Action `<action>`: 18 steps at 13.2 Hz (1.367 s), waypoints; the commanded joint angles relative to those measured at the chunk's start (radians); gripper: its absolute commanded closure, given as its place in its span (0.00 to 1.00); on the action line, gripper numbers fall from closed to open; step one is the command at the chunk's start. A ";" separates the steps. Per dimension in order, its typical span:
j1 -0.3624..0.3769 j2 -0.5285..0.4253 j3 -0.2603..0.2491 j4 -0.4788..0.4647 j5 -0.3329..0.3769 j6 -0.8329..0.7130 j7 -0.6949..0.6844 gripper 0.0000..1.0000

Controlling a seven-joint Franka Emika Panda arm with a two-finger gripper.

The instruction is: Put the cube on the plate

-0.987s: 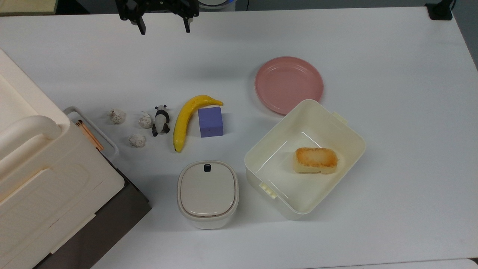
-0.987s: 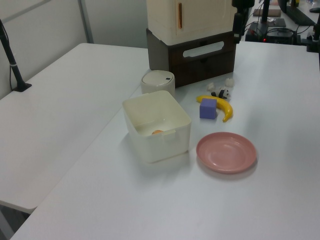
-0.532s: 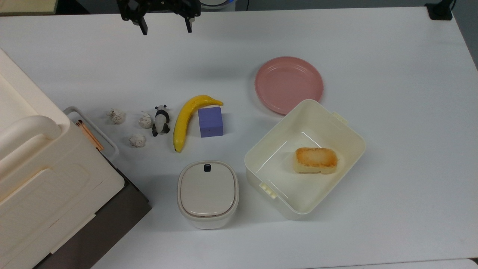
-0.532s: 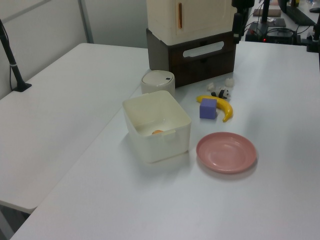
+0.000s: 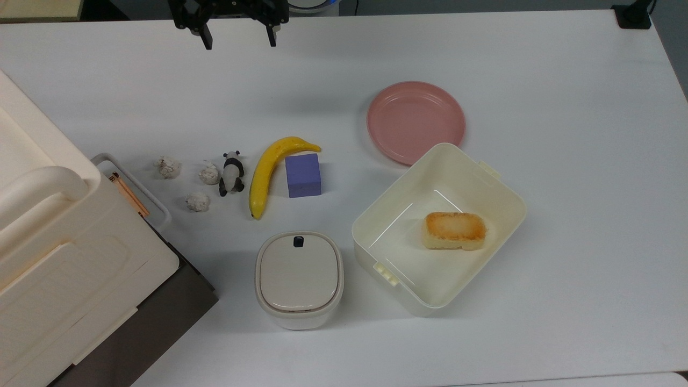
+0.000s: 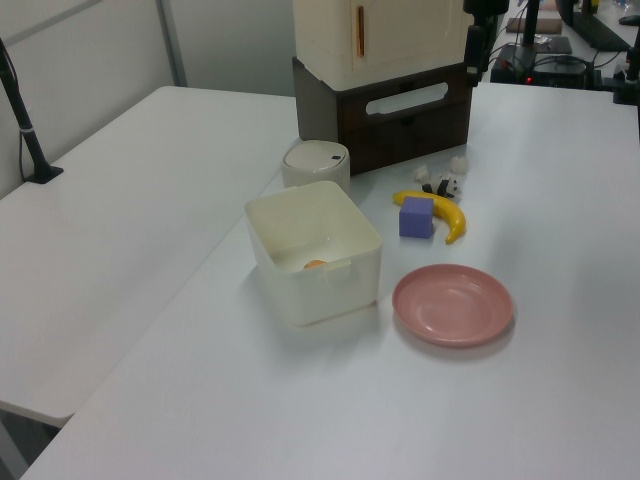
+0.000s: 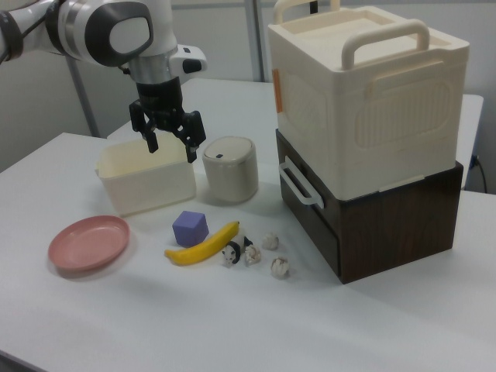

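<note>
The hand [image 5: 237, 38] hangs above the white counter [image 5: 564, 161] with its two dark fingers [image 7: 149, 140] spread wide and nothing between them; in the top view it sits at the upper edge, well apart from everything on the surface, and in the right view it hovers in front of the cream tub [image 7: 147, 178]. The cube [image 5: 303, 175], blue-purple and plain, rests flat on the counter just beside the banana [image 5: 269, 170], on the top view's right of it and touching or nearly touching the fruit's curved upper end. The plate [image 5: 416, 121] is pink, round and bare, lying toward the top view's right of the cube, its near rim just beside a corner of the tub, which holds a browned piece of bread [image 5: 454, 230]. A small panda figure [image 5: 231, 172] and three crumpled white lumps [image 5: 199, 202] lie on the top view's left of the banana. A lidded cream canister [image 5: 299, 278] stands below the cube in the top view. A cream case with handles [image 7: 364, 93] sits on a dark brown box [image 7: 380, 225].
</note>
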 commanded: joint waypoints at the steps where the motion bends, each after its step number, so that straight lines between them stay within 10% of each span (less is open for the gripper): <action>1: 0.011 -0.014 -0.011 0.004 0.025 -0.047 0.012 0.00; 18: 0.014 0.008 -0.003 0.002 0.024 -0.028 0.001 0.00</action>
